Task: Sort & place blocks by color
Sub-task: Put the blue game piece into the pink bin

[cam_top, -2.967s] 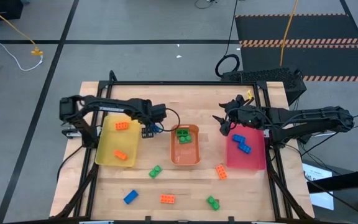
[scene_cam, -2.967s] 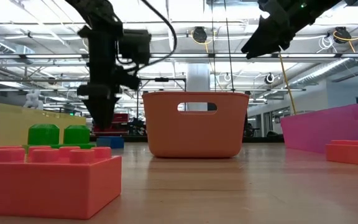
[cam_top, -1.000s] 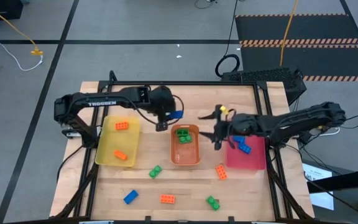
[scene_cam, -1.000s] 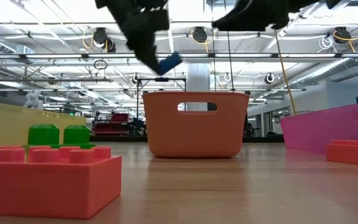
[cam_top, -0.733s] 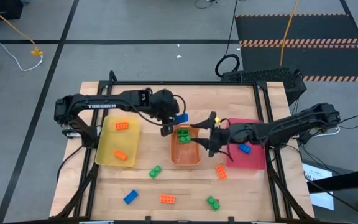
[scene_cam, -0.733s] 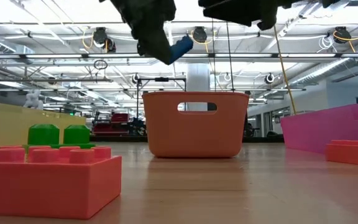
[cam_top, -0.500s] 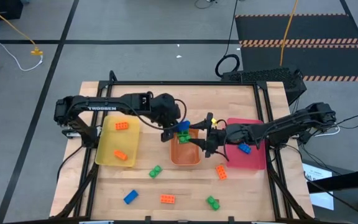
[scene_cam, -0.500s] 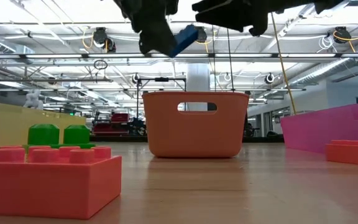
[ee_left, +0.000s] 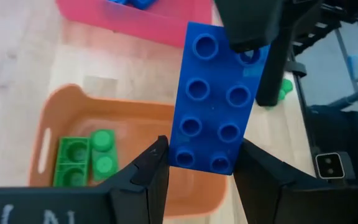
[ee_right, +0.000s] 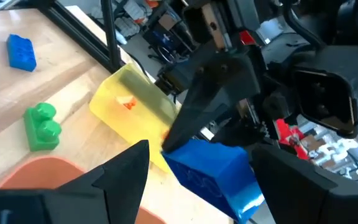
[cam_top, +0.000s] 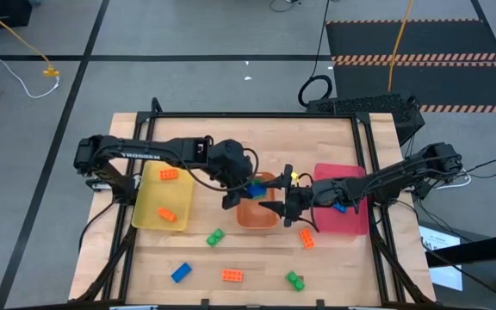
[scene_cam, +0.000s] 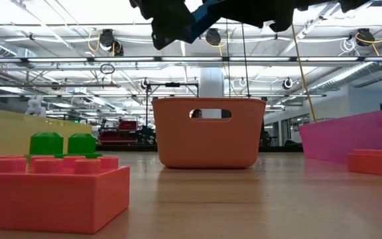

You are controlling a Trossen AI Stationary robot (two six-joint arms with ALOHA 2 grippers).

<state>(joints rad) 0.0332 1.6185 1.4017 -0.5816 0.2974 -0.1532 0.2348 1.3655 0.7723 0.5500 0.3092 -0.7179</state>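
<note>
My left gripper is shut on a blue studded brick in the air over the orange tray. My right gripper has reached in from the pink tray's side. It is open, with its fingers on either side of the brick's free end. Whether they touch the brick, I cannot tell. Green bricks lie in the orange tray. Orange bricks lie in the yellow tray, and blue ones in the pink tray. My left gripper pinches the blue brick between its two fingers by the long sides at one end. The brick sticks out beyond the fingertips toward the right arm, lifted clear above the orange tray, its studded face toward the wrist camera.
Loose bricks lie on the near part of the table: green, blue, orange, green and orange. Bare wood lies between them. A black frame edges the table.
My left gripper has carried the blue brick toward the right and near edges, from beside the orange tray's far end to over the tray. My right gripper has moved left from the pink tray toward the brick, and its fingers now flank the brick's free end.
</note>
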